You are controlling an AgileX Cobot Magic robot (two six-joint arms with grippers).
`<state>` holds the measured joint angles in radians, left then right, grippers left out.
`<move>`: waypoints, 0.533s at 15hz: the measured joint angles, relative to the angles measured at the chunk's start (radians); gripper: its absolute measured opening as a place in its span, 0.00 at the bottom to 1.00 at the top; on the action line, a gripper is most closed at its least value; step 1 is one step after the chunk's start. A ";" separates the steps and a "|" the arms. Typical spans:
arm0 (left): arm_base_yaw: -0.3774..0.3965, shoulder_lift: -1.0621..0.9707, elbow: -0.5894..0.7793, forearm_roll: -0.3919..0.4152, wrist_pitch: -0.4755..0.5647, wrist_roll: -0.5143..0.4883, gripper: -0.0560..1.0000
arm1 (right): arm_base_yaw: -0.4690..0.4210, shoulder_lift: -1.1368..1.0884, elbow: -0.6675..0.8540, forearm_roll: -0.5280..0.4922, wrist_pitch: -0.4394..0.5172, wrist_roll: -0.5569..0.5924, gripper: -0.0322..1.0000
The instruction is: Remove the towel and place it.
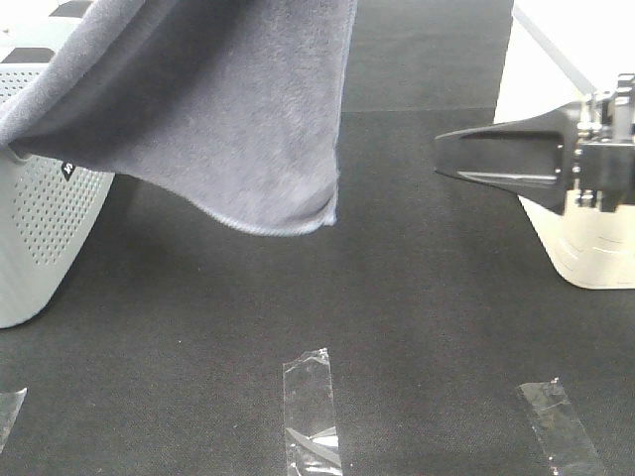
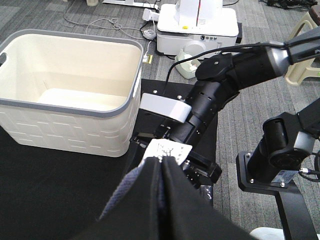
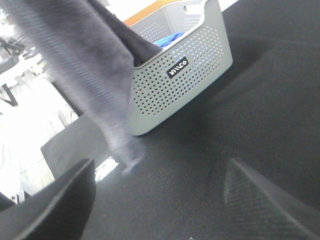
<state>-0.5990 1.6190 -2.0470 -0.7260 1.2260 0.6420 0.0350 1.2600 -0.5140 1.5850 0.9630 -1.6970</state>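
The slate-grey towel [image 1: 228, 109] hangs in the air from beyond the top of the exterior view. Its lower hem sags just above the black table, and its left part hangs in front of the grey perforated basket [image 1: 45, 228]. In the left wrist view my left gripper [image 2: 161, 167] is closed, with towel cloth [image 2: 117, 200] bunched in it. My right gripper [image 1: 439, 156] is open and empty, level, to the right of the towel and pointing at it. In the right wrist view the towel [image 3: 95, 70] hangs blurred beside the basket [image 3: 185, 80], ahead of the spread fingers [image 3: 60, 200].
A cream basket [image 1: 585, 253] stands at the right edge and shows empty in the left wrist view [image 2: 70, 107]. A bright blue cloth [image 3: 167, 40] lies in the grey basket. Clear tape strips [image 1: 313, 407] [image 1: 561, 421] are stuck on the black table [image 1: 417, 327] near the front.
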 joint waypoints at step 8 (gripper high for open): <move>0.000 0.048 0.000 0.000 0.001 -0.023 0.05 | 0.180 0.105 -0.009 0.037 -0.054 -0.089 0.69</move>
<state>-0.5990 1.6670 -2.0470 -0.7260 1.2270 0.6190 0.2150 1.3650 -0.5230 1.6220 0.9090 -1.7860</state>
